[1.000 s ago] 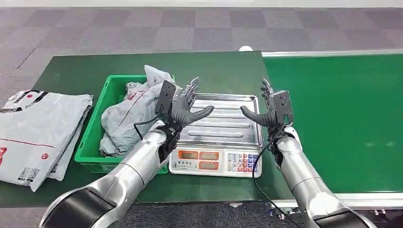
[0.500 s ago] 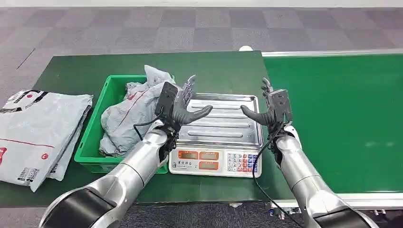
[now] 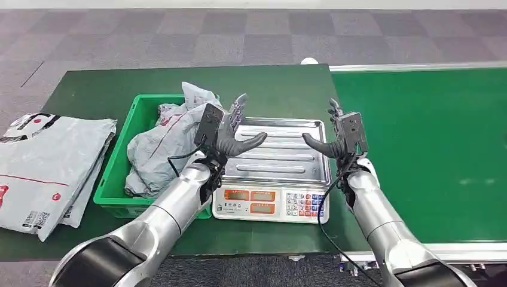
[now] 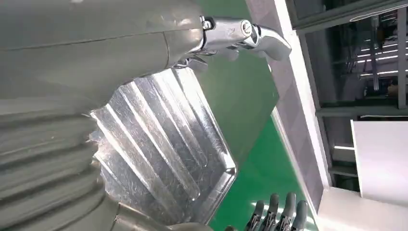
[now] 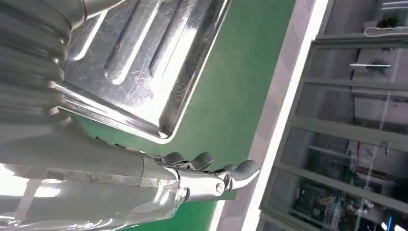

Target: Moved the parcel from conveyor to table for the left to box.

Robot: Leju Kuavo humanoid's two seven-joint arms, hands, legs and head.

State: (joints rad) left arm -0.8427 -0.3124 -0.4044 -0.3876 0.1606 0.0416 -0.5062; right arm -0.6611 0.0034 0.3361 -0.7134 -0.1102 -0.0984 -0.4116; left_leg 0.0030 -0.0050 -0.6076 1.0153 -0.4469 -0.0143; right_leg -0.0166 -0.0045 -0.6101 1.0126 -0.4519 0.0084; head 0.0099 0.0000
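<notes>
Crumpled grey parcels [image 3: 160, 143] fill the green box [image 3: 113, 174] on the table's left half. My left hand [image 3: 230, 130] hovers between the box and the scale's steel tray [image 3: 281, 156], fingers spread, thumb pointing over the tray, holding nothing. My right hand [image 3: 339, 133] mirrors it at the tray's right edge, also spread and empty. The left wrist view shows the ribbed tray [image 4: 163, 144] beyond my thumb [image 4: 240, 32]. In the right wrist view, the tray [image 5: 144, 57] lies past my dark fingers [image 5: 207, 163].
The scale's display and keypad [image 3: 272, 203] face me at the table's front. Flat grey mailer bags [image 3: 48, 164] lie stacked at the far left. The green conveyor belt [image 3: 424, 149] runs along the right. A black cable [image 3: 326, 230] hangs from my right wrist.
My left hand has held its height and barely moved. The right hand has barely shifted. The parcels and the scale have stayed put.
</notes>
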